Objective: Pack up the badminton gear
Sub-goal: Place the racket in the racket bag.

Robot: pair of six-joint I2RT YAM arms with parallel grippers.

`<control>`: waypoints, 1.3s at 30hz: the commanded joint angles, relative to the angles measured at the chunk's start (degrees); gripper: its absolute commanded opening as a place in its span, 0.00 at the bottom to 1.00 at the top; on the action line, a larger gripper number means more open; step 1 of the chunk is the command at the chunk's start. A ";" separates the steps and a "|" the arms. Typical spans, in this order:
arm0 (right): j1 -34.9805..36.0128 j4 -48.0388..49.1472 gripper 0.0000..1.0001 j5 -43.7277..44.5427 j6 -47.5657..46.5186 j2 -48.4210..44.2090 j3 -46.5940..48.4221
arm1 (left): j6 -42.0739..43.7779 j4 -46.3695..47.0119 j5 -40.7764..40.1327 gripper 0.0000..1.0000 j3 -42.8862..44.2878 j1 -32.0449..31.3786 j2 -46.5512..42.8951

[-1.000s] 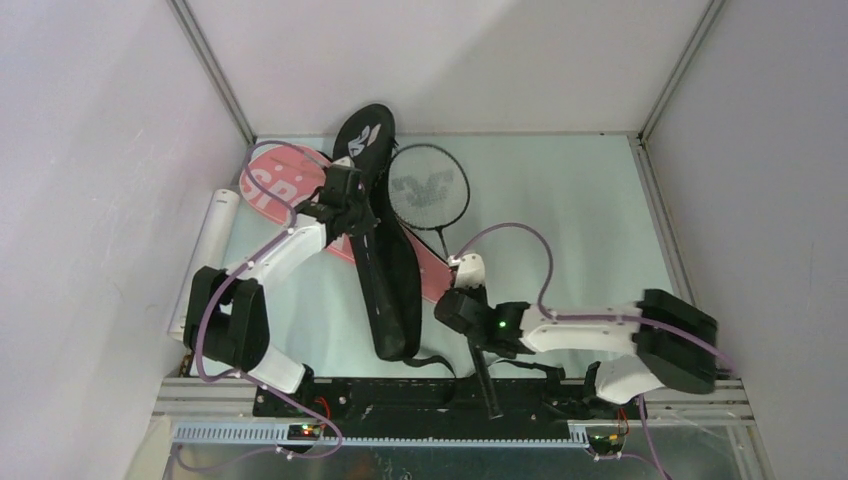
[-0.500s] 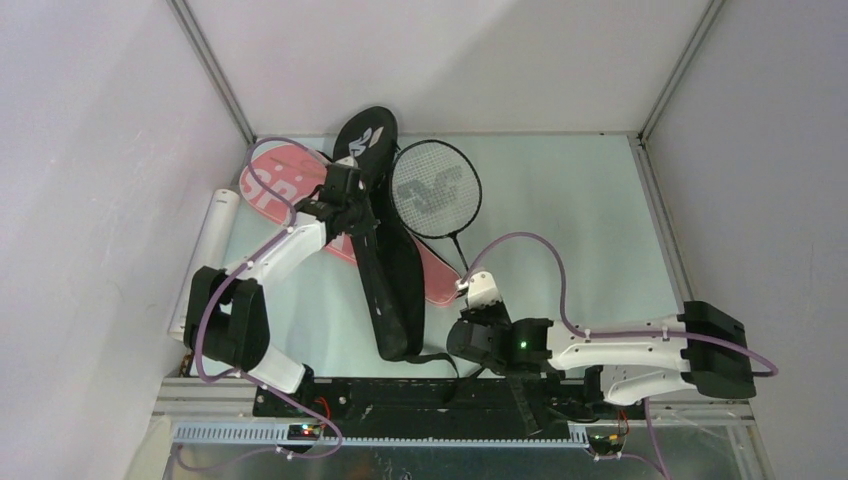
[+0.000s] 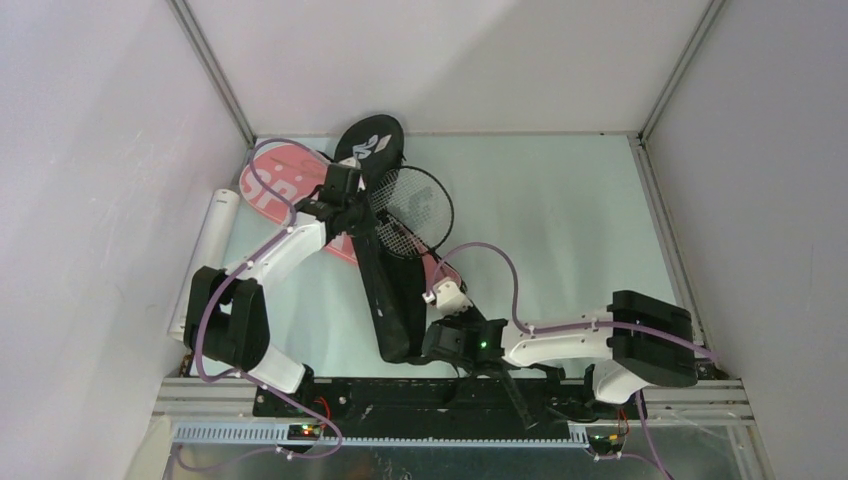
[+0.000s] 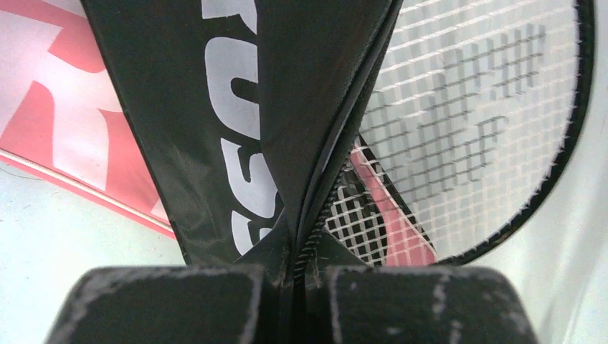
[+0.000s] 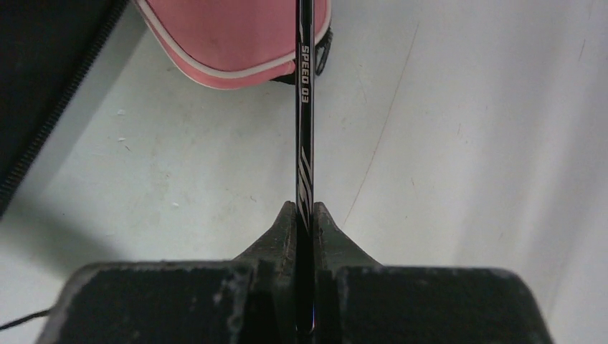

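My left gripper [image 3: 352,212] is shut on the zip edge of the black bag [image 3: 385,285], pinching it in the left wrist view [image 4: 305,261]; white letters show on the bag [image 4: 236,143]. My right gripper [image 3: 440,335] is shut on the thin shaft of a black racket [image 5: 304,107]. The racket's strung head [image 3: 410,208] lies against the bag's open edge, partly over the pink bag [image 3: 275,185], and shows in the left wrist view [image 4: 466,122]. The pink bag's end shows in the right wrist view [image 5: 229,43]. A translucent white tube [image 3: 208,250] lies at the left wall. No shuttlecocks or pink rackets show.
The racket's handle [image 3: 512,392] sticks out over the black base rail at the near edge. Grey walls close the table on three sides. The pale table top [image 3: 560,220] stretches to the right of the bags.
My right arm has swung left and drawn nearer the base, carrying the racket. The racket head moved left, from beside the black bag to against its open edge.
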 commanded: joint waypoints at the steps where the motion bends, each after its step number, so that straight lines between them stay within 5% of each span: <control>1: 0.00 6.81 0.00 -0.94 -9.37 1.48 4.67 | 0.59 2.66 4.23 0.00 0.22 -1.06 -2.66; 7: -3.05 23.39 0.00 -13.70 -17.03 -1.03 5.30 | 2.26 4.19 6.83 0.00 -3.44 -3.04 -4.41; 12: -9.09 35.38 0.00 -23.75 -17.98 0.82 5.30 | 4.36 8.19 17.81 0.00 -7.86 -4.63 -7.99; 18: -14.65 43.27 0.00 -31.25 -16.84 4.54 7.51 | 6.58 10.98 26.60 0.00 -11.63 -6.73 -12.01; 22: -14.45 43.31 0.00 -36.26 -22.84 3.54 8.25 | 6.76 9.59 22.62 0.00 -12.27 -6.53 -12.64; 26: -13.89 43.74 0.00 -34.88 -23.65 3.06 7.09 | 6.94 11.73 23.58 0.00 -12.59 -6.13 -12.55; 33: -17.59 51.36 0.00 -39.71 -24.17 3.35 7.32 | 11.35 13.56 38.40 0.00 -14.94 -7.56 -16.37; 39: -21.88 50.46 0.00 -30.45 -21.61 5.40 13.09 | 7.37 20.61 44.89 0.00 -18.53 -9.70 -15.85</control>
